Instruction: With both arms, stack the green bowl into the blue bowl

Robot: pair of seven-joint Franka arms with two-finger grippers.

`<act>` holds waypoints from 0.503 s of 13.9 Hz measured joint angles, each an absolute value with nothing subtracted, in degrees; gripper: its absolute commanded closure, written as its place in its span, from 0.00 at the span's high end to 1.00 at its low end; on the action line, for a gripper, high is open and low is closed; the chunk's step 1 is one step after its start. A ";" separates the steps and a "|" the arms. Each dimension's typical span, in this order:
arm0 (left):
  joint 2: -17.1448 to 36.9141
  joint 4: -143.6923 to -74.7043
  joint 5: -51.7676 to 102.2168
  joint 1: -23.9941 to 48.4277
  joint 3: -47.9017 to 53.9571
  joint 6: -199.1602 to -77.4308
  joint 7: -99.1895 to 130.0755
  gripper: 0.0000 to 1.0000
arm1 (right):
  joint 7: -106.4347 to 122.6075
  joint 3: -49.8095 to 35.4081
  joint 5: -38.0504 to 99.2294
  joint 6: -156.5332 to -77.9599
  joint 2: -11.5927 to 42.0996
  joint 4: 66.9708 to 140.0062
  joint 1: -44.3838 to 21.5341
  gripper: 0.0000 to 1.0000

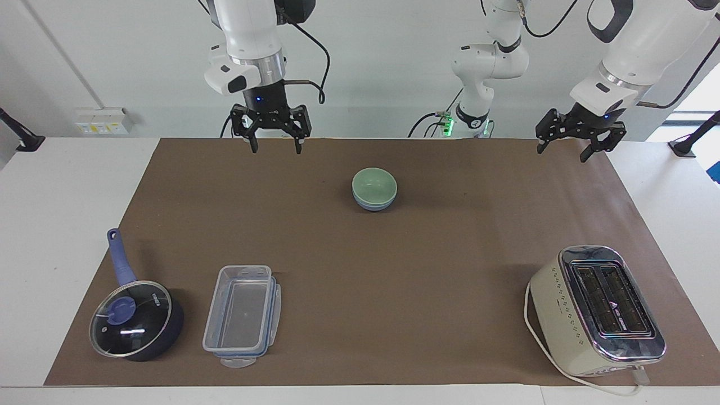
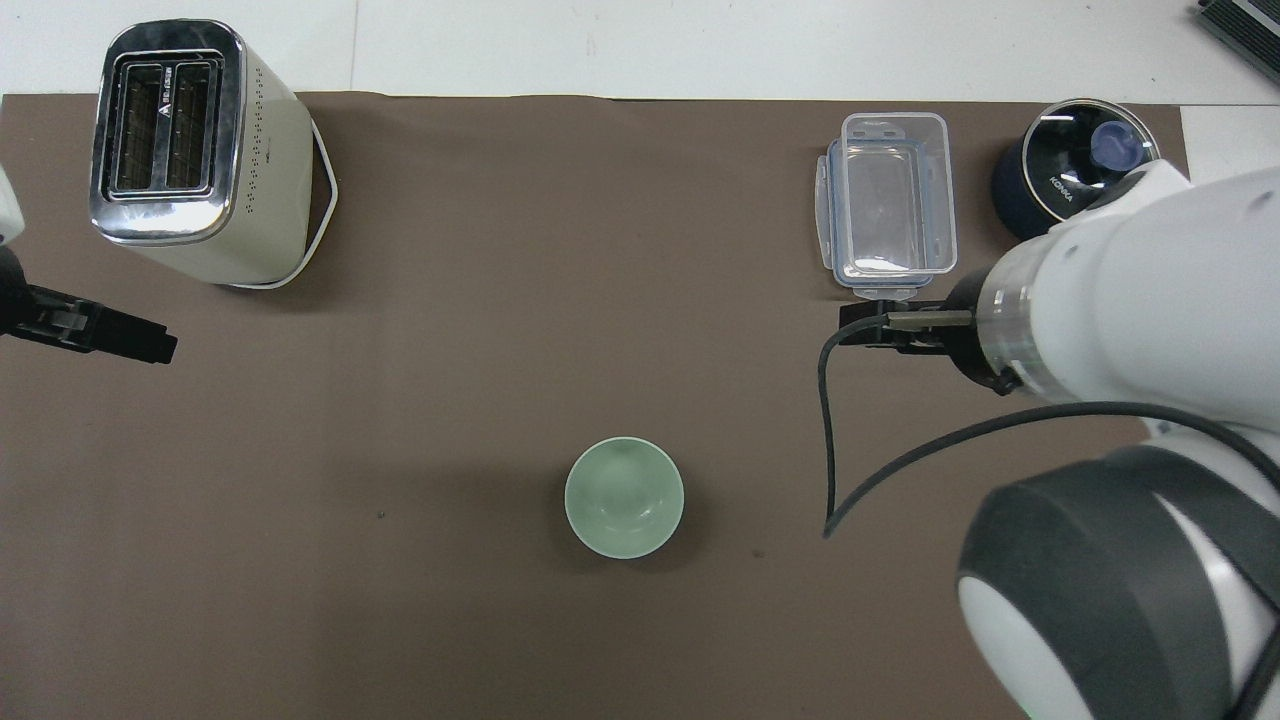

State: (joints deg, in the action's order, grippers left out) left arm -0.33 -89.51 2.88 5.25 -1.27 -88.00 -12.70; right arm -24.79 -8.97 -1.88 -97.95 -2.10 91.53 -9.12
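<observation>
The green bowl (image 1: 374,184) sits nested inside the blue bowl (image 1: 374,205) on the brown mat, midway between the two arms' ends. From overhead only the green bowl (image 2: 624,497) shows; it covers the blue one. My right gripper (image 1: 275,149) hangs open and empty, high over the mat, well apart from the bowls toward the right arm's end. My left gripper (image 1: 563,155) waits open and empty in the air over the mat's corner at the left arm's end.
A cream toaster (image 1: 596,309) stands farthest from the robots at the left arm's end. A clear plastic container (image 1: 242,315) and a dark blue lidded saucepan (image 1: 132,323) lie at the right arm's end, also far from the robots.
</observation>
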 measured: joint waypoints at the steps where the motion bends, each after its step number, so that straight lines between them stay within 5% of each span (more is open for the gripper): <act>1: -0.33 -89.51 2.88 5.25 -1.25 -88.00 -12.70 1.00 | -25.81 -8.98 -1.88 -96.91 -2.12 90.35 -8.38 1.00; 7: -0.33 -89.51 2.88 5.25 -1.21 -88.00 -12.69 1.00 | -26.68 -8.32 2.16 -89.57 -2.76 83.34 -0.24 1.00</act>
